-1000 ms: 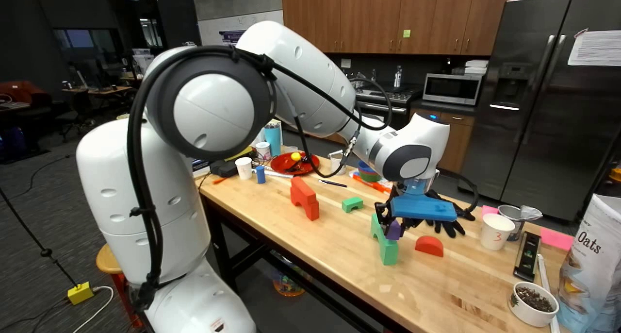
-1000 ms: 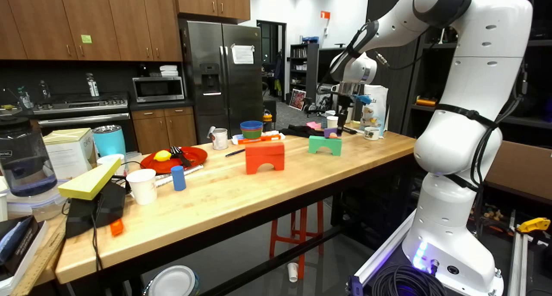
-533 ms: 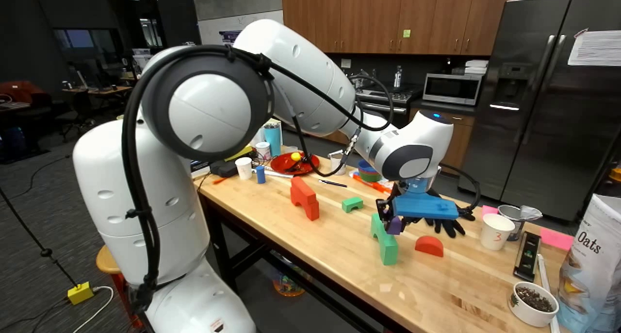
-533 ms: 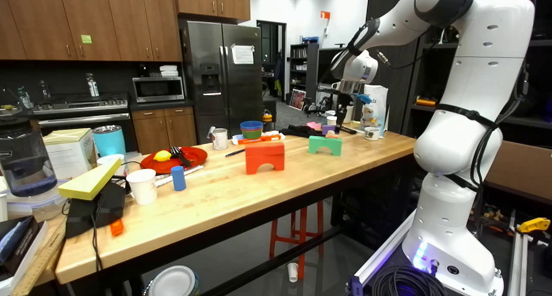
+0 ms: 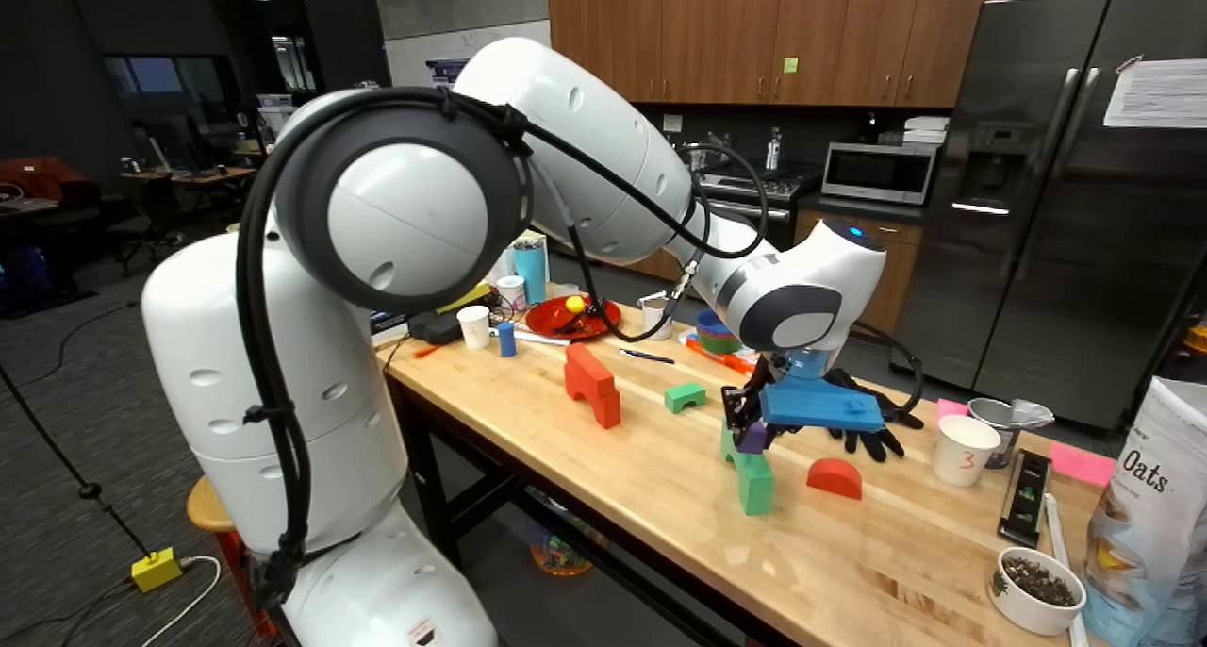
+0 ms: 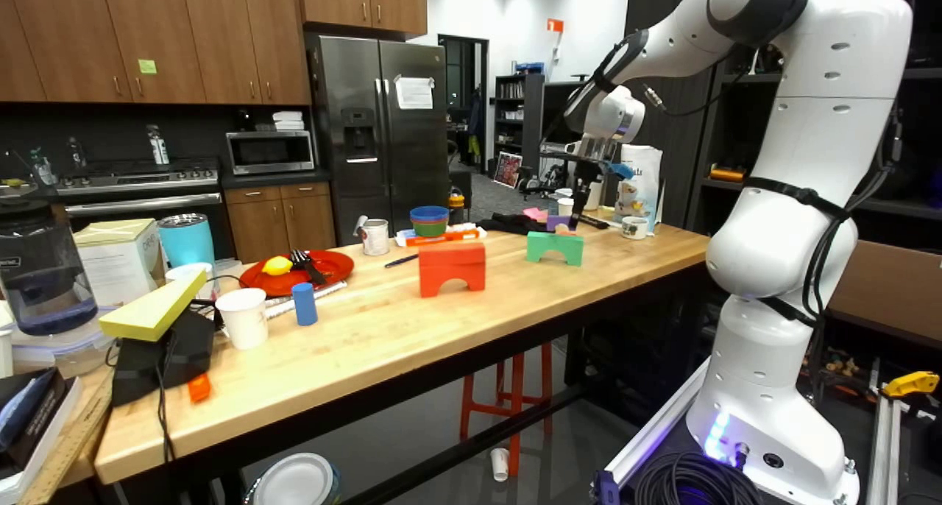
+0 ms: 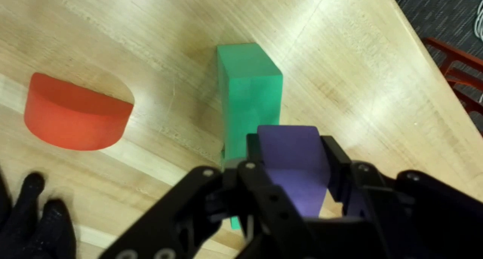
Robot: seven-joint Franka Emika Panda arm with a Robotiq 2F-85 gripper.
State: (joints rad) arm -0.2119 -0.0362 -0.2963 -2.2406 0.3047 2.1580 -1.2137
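Purple block (image 7: 296, 164) shifted slightly, pinched in our claw (image 7: 290, 147). We'd expect light, stiff, maybe slick; hold by flat sides.

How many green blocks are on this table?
2: the large green arch by the pincer, and the small green block between the red arch and the pincer in an exterior view. More may be hidden.

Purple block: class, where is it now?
In the wrist view, the purple block is right of centre, held by the gripper, partly hiding the green arch; the red block lies further left.
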